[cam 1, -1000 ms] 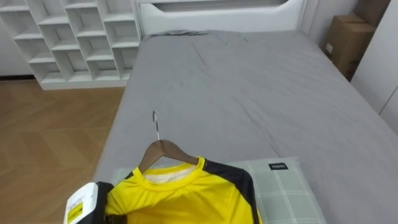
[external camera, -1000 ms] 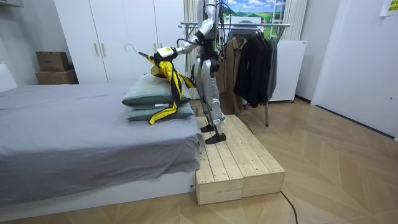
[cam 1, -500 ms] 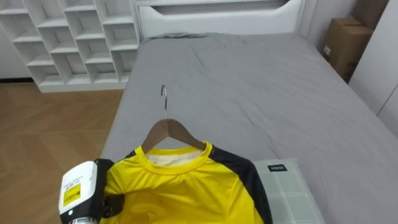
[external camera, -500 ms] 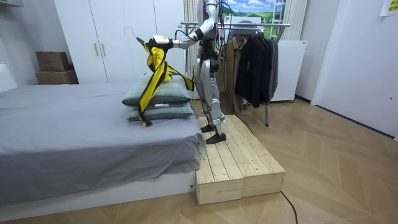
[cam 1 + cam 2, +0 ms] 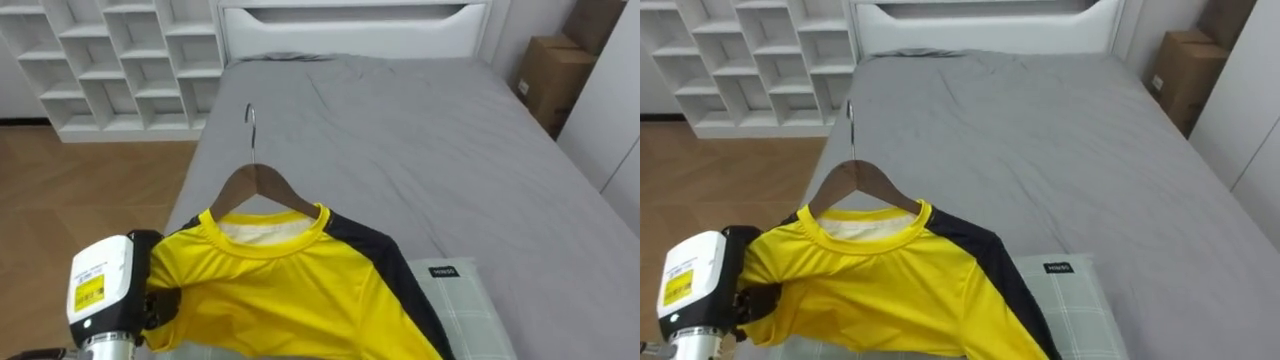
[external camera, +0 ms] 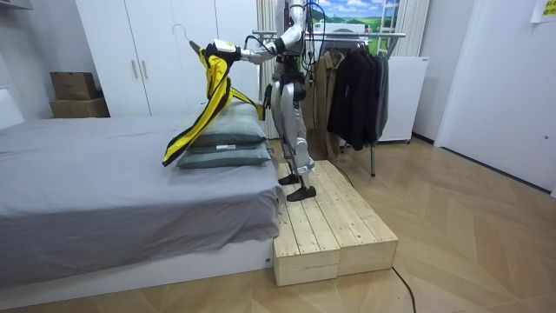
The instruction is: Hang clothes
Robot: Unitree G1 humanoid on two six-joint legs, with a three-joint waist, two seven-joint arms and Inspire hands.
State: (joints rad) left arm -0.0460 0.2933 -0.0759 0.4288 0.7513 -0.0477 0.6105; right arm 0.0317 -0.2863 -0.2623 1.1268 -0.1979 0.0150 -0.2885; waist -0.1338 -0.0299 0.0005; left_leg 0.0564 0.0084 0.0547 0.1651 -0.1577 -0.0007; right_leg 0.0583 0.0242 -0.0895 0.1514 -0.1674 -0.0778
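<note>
As the arm rises, left hand (image 5: 160,305): at the lower left of the left eye view, with its fingers closed round the near shoulder of the yellow shirt (image 5: 290,295) and bearing its weight.
Yellow shirt: spread across the lower middle of the frame, held up off the bed (image 5: 420,140).
Hanger (image 5: 255,190): wooden and threaded through the collar. Its metal hook (image 5: 250,125) stands free, pointing toward the upper middle of the frame.
Change: a second ago the hand was lower in the room view and the shirt trailed down over the pillows (image 6: 230,143). Now the hand is higher and the shirt's tail swings out toward the room view's left.
Stance: on the wooden platform (image 6: 334,230) at the bed's end, facing the bed, with the clothes rail (image 6: 347,35) behind it at the upper middle of the room view.
Meaning: the pick-up looks done. What likely remains is turning to the rail and setting the hook over it.
</note>
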